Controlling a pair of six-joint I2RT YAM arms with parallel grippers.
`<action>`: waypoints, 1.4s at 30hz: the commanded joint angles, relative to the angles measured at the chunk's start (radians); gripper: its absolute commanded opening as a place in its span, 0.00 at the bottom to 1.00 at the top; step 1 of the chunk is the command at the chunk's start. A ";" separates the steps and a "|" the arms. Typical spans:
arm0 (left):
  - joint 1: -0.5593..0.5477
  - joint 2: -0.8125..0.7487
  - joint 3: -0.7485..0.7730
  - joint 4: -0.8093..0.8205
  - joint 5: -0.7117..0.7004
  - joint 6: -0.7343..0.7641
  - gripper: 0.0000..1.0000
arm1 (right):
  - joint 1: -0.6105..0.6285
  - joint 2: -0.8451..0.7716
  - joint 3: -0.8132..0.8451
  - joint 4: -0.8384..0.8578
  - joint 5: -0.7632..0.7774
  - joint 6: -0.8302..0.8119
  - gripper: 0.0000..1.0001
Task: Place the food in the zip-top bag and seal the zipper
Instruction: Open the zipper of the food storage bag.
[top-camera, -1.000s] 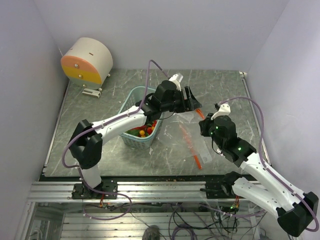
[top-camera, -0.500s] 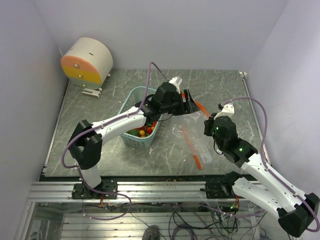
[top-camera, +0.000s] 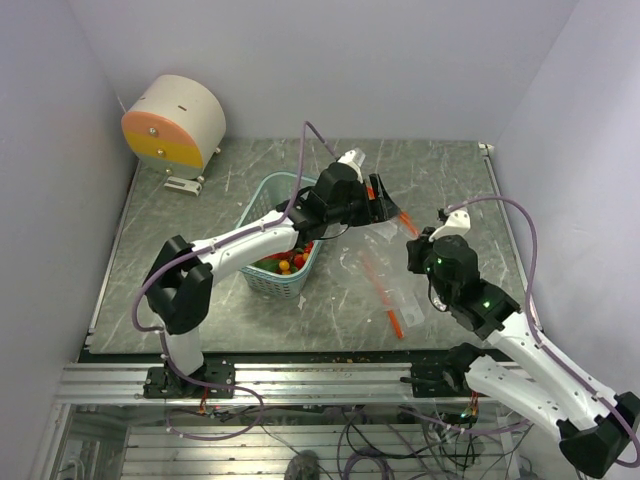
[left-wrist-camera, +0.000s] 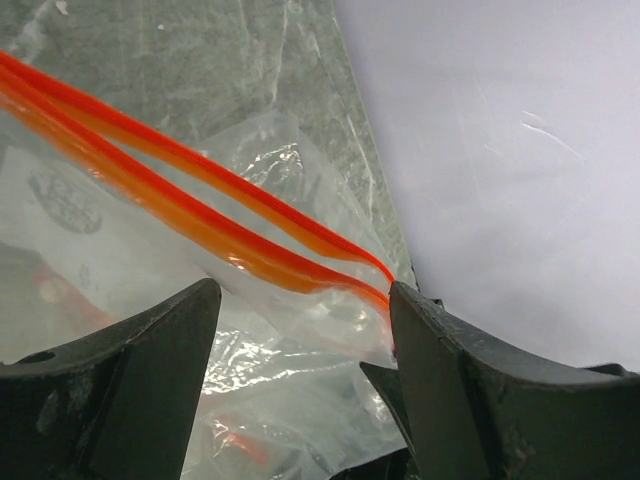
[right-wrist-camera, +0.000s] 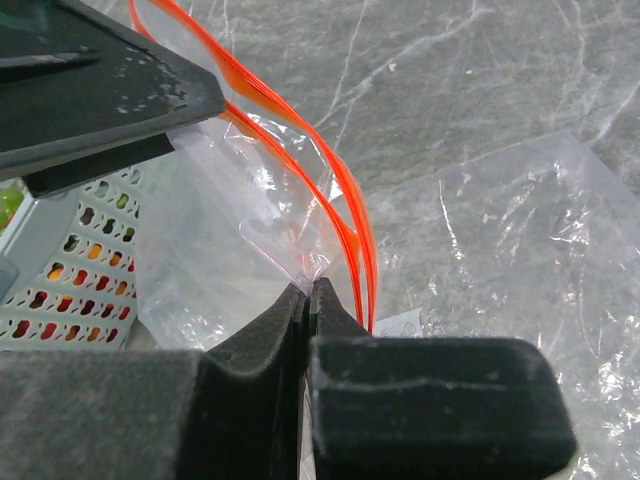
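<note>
Jaws of right gripper (right-wrist-camera: 308, 292) closed, pinching clear film of bag (right-wrist-camera: 215, 235) just under zipper (left-wrist-camera: 200, 225). Left gripper (left-wrist-camera: 300, 300) spread wide, zipper's end between fingers, close against one. Round printed stamp (left-wrist-camera: 62, 200) on bag, too blurred to read. Bag mouth held up beside basket (top-camera: 262, 195); food (top-camera: 285, 262) inside basket.

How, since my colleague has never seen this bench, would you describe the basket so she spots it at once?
On the grey marbled table, look left of centre, beneath the left arm. The basket is light-blue plastic with mesh walls and holds small red, orange and green toy food. Unlike the clear, floppy bag to its right, it is coloured and box-shaped.
</note>
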 joint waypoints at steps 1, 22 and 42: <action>-0.003 0.037 0.036 0.021 -0.051 0.023 0.80 | 0.011 -0.035 0.028 0.006 0.004 -0.007 0.00; 0.015 0.058 -0.010 0.140 -0.085 0.100 0.07 | 0.021 -0.060 0.097 -0.079 -0.026 0.004 0.33; 0.015 -0.275 -0.369 0.370 0.339 0.349 0.07 | 0.022 0.058 0.306 -0.142 -0.214 -0.076 0.69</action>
